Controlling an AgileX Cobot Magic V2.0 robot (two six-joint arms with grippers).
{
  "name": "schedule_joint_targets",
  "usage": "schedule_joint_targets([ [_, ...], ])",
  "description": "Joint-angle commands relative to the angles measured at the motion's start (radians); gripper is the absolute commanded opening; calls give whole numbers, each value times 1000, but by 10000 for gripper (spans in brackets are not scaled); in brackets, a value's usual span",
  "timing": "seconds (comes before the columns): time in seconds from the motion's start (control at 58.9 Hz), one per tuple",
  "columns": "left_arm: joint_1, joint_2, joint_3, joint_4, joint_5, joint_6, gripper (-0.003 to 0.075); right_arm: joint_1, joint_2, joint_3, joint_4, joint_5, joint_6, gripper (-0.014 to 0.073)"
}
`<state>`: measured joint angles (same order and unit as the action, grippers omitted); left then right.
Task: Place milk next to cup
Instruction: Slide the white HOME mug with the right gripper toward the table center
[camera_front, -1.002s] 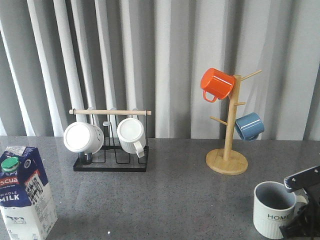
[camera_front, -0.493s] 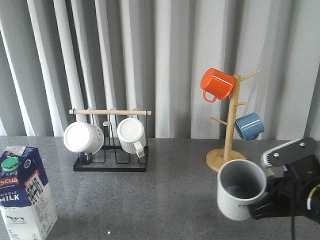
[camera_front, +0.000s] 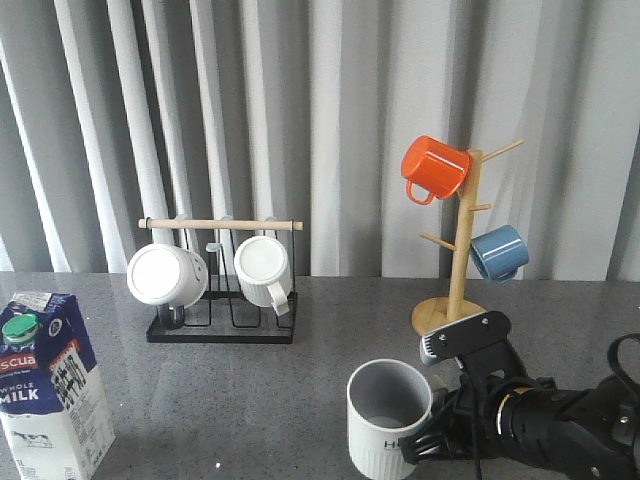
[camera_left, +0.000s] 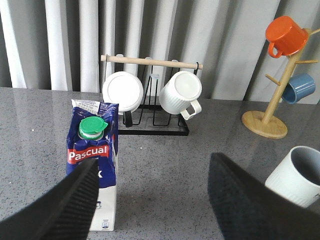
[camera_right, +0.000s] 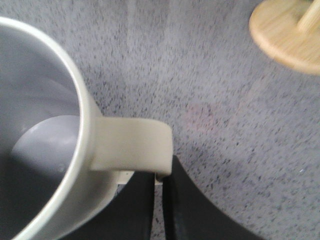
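The blue and white milk (camera_front: 47, 385) carton with a green cap stands upright at the front left of the table. In the left wrist view the milk (camera_left: 93, 167) stands just ahead of the left finger (camera_left: 55, 210) of my left gripper (camera_left: 155, 205), which is open and empty. The pale ribbed cup (camera_front: 388, 420) sits low at front centre-right, held by its handle (camera_right: 131, 145) in my right gripper (camera_right: 160, 200), which is shut on it. In the right wrist view the cup (camera_right: 40, 150) shows its grey inside.
A black wire rack (camera_front: 222, 325) with a wooden bar holds two white mugs (camera_front: 166, 274) at the back left. A wooden mug tree (camera_front: 455, 320) at the back right carries an orange mug (camera_front: 434, 167) and a blue mug (camera_front: 498, 252). Grey curtains hang behind.
My right gripper has carried the cup from the front right corner leftward to front centre-right, lifting it midway and lowering it again. The milk has not moved.
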<state>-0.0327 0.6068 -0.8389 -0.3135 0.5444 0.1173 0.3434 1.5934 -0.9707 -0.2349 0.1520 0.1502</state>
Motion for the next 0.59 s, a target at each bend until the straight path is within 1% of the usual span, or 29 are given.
schedule_joint_targets([
  [0.0,2,8,-34,-13,-59,0,465,3,-22,-36,31,-53,-4,0],
  [0.153,2,8,-34,-13,-59,0,465,3,-11,-36,57,-47,-4,19],
  [0.289,2,8,-34,-13,-58,0,465,3,-11,-36,55,-30,-8,64],
  [0.577,2,8,-34,-14,-57,0,465,3,-11,-36,57,29,-10,231],
])
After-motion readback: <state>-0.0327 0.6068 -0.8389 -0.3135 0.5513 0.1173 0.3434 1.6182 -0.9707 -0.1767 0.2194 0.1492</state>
